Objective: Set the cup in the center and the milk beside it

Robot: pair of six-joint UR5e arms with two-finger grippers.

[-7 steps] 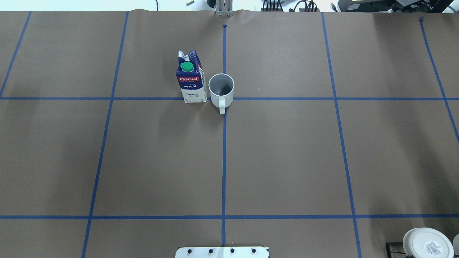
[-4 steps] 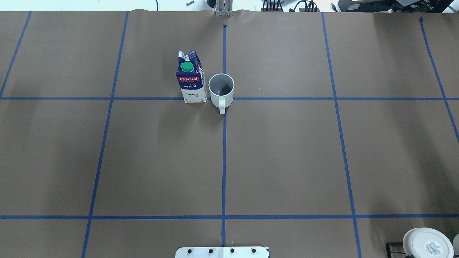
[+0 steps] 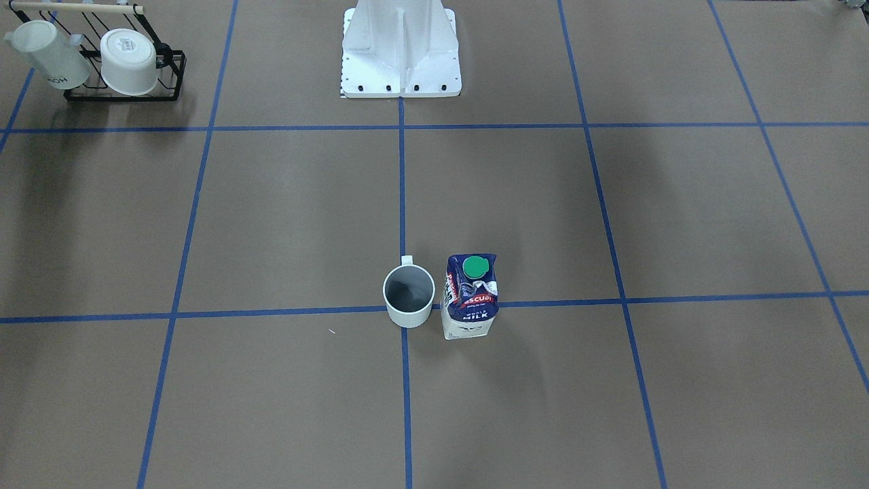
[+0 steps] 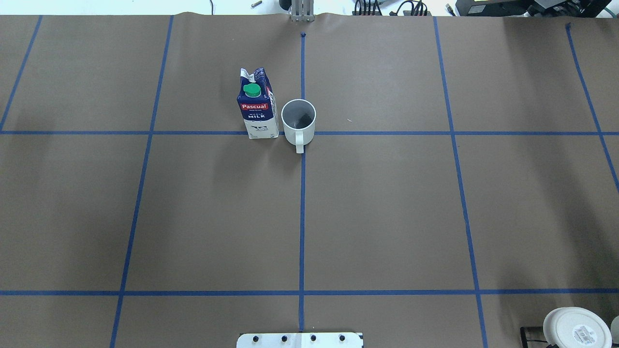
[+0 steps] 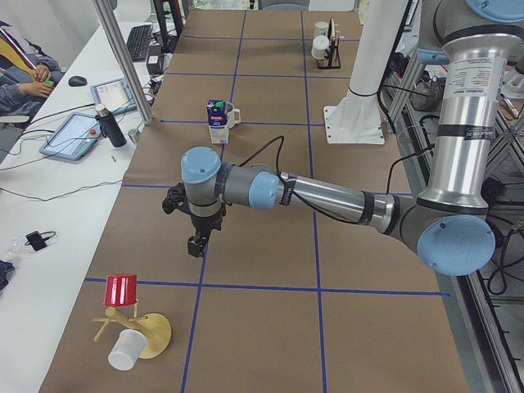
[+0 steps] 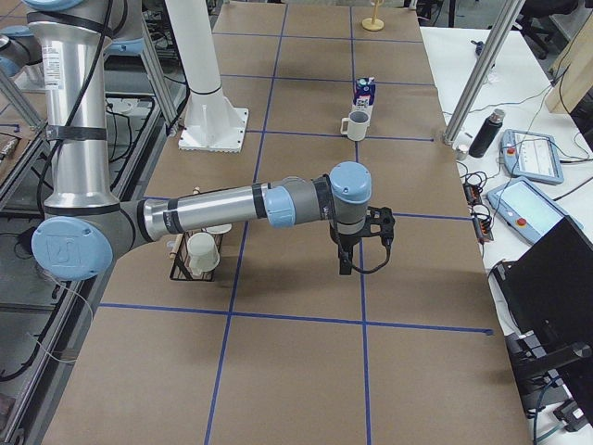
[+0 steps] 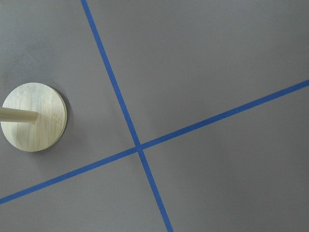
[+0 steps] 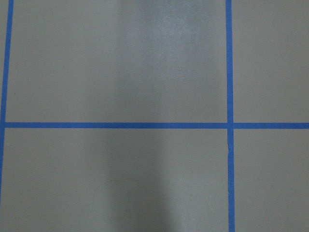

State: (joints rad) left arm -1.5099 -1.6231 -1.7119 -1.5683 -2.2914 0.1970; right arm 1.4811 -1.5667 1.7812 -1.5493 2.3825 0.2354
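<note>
The white cup [image 4: 298,121] stands upright on the crossing of the blue centre lines, its grey inside showing and its handle pointing toward the robot's base. It also shows in the front view [image 3: 409,292]. The milk [image 4: 256,108], a blue and white carton with a green cap, stands upright close beside it, on the robot's left; the front view shows it too [image 3: 470,299]. My left gripper [image 5: 196,244] hangs over bare paper far from both. My right gripper [image 6: 345,267] does the same on the other side. I cannot tell whether either is open or shut.
A black rack [image 3: 122,88] with two white mugs stands near the robot's right corner. A wooden mug tree [image 5: 135,327] with a red cup and a white cup stands at the left end; its base shows in the left wrist view [image 7: 33,116]. The robot's base plate [image 3: 400,75] is at the back.
</note>
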